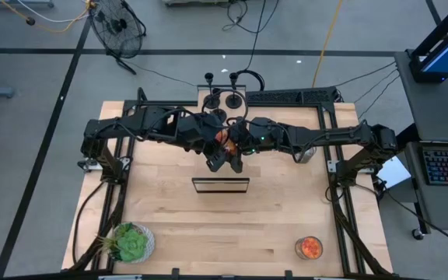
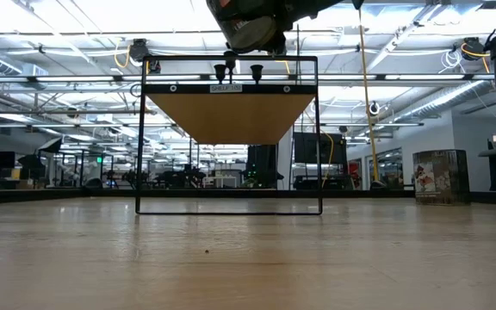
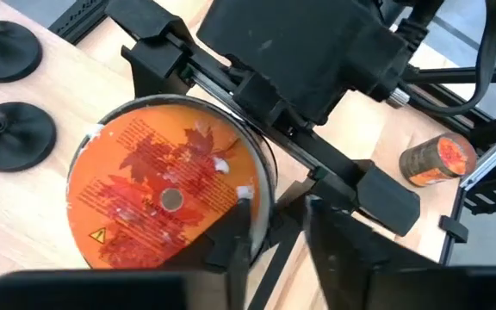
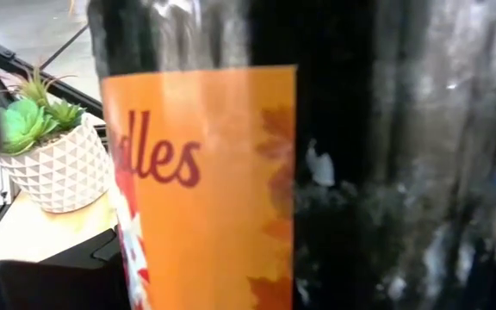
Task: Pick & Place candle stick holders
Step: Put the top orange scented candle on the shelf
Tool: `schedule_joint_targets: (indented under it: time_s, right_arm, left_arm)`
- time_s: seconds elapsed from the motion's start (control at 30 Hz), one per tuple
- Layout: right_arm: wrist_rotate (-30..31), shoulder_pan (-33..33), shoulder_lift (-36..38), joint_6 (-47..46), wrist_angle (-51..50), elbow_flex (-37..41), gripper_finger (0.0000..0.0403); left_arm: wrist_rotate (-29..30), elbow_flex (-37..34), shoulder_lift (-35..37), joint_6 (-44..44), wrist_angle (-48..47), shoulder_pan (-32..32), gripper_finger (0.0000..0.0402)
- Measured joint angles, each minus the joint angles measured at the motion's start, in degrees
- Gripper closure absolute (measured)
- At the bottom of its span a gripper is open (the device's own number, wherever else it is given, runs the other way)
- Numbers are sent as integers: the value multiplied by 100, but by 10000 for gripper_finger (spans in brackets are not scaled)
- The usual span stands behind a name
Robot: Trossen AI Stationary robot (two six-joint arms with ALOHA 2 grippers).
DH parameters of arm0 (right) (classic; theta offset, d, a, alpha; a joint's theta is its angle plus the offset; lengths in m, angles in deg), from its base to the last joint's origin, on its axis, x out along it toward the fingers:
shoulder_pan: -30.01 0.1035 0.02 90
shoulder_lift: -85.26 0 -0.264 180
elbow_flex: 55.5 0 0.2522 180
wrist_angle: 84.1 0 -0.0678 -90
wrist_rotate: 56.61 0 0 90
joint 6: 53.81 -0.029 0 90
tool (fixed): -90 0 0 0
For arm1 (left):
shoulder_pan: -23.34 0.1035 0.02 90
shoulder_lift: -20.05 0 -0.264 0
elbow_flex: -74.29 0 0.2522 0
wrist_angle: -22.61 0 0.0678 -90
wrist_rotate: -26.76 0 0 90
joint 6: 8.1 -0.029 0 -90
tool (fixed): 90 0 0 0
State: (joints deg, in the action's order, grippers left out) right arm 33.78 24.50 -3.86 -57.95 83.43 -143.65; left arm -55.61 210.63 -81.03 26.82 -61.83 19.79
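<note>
- Candle stick holders (image 1: 222,99) stand untouched on the raised shelf at the tabletop's (image 1: 169,225) far edge.
- Right pincer (image 1: 228,144) grips an orange-labelled candle jar (image 3: 170,198) mid-tabletop instead.
- Left pincer (image 1: 216,155), beside it: partly open, any movement unclear.

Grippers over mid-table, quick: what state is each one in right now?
Left gripper: partly open, whether it is moving cannot be told; it sits at the rim of the orange candle jar.
Right gripper: closed on the orange candle jar.

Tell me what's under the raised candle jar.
Bare shelf and table wood shows around the jar, with two candle stick holders off to one side. Directly beneath is hidden by the jar.
</note>
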Motion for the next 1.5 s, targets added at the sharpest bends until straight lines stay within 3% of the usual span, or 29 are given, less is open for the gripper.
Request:
schedule_joint_targets:
  time_s: [0.2, 0.37, 0.6, 0.87, 1.03, 1.5]
  right_arm:
    - [55, -11, 0, -105, -16, 0, 63]
    - [396, -22, 0, -162, -28, 0, 63]
    - [734, -32, 0, -289, -343, 0, 64]
    - [1524, -31, 0, -462, -1200, 12, 64]
    - [1985, -23, 0, -630, -1177, 348, 64]
    - [2065, -57, 0, -1145, 2139, 2044, 64]
  left_arm:
    - [14, 0, 82, -55, -167, 54, 227]
    - [-7, 2, 241, 78, -419, 85, 204]
    - [338, 2, 369, 258, -860, -11, 208]
    - [536, 0, 356, 248, -1224, -158, 226]
    - [859, 0, 354, 240, -1359, -248, 229]
    - [949, 0, 354, 136, -1507, -269, 229]
